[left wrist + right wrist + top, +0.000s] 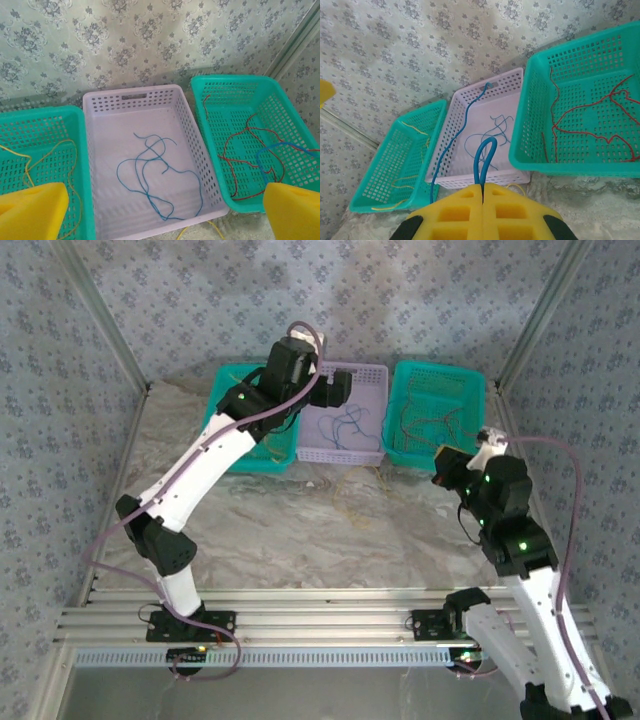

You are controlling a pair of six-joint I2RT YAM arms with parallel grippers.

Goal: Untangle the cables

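The cables lie sorted by colour in three baskets at the back. Blue cables (150, 170) curl in the lilac basket (132, 92), red cables (245, 135) lie in the right teal basket (230, 80), and yellow cables (50, 150) lie in the left teal basket (40, 114). My left gripper (162, 220) hovers open above the lilac basket's near edge, holding nothing. My right gripper (483, 187) is shut on a loop of blue cable (482, 150), whose loose end (450, 145) trails away to the left. It hangs in front of the right teal basket (440, 370).
A stray yellow cable (200, 230) lies on the marble tabletop just in front of the lilac basket. Patterned walls and metal frame posts close in the sides and back. The arms' thick purplish hoses (560, 540) run beside them.
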